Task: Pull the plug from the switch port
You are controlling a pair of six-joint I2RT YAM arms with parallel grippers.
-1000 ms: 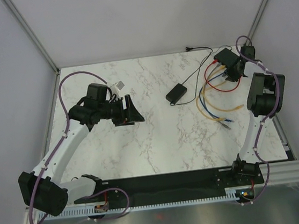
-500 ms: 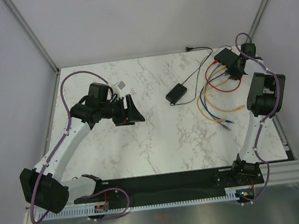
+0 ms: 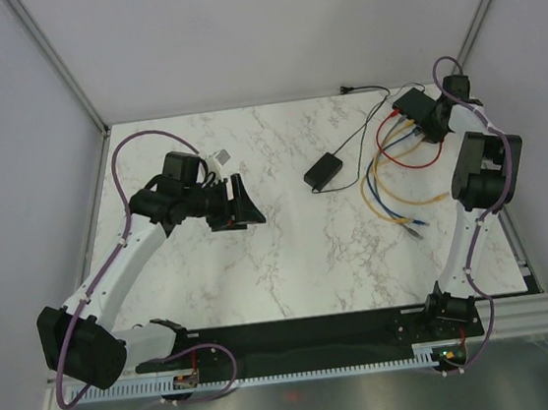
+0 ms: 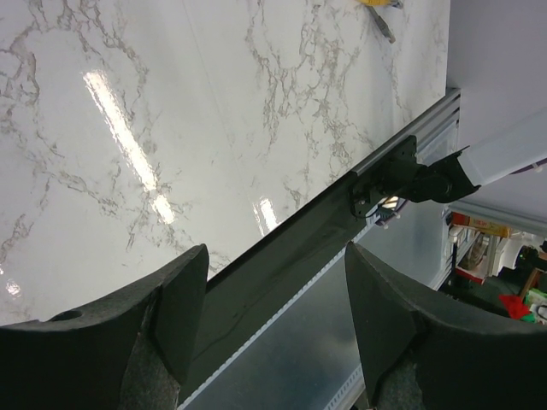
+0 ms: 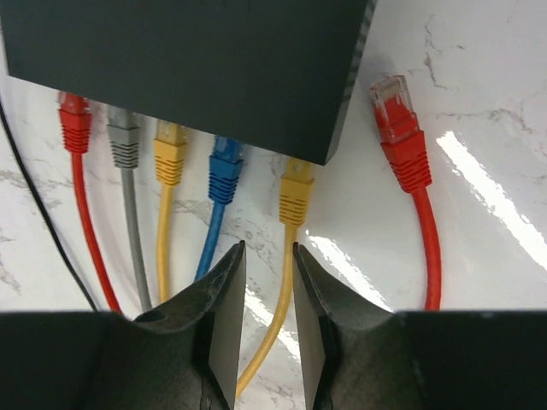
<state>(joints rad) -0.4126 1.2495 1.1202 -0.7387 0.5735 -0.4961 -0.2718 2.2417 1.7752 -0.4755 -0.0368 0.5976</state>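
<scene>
A: Where does the switch (image 5: pixel 188 60) sit?
B: In the counter's (image 3: pixel 289 253) far right corner, dead ahead of the right hand (image 5: pixel 268 282). The end yellow plug (image 5: pixel 296 192) points back along the fingers.
A: Grip?
B: Narrowly parted, straddling the yellow cable (image 5: pixel 272 325), clamping nothing. The left hand (image 4: pixel 273 290) gapes empty, well apart.

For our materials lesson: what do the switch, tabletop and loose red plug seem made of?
Switch: matte black, probably plastic or painted metal. Tabletop: glossy, grey-veined marble look with glare; stone or laminate, unclear. Loose red plug: clear hard-plastic tip, ribbed rubbery boot.
</scene>
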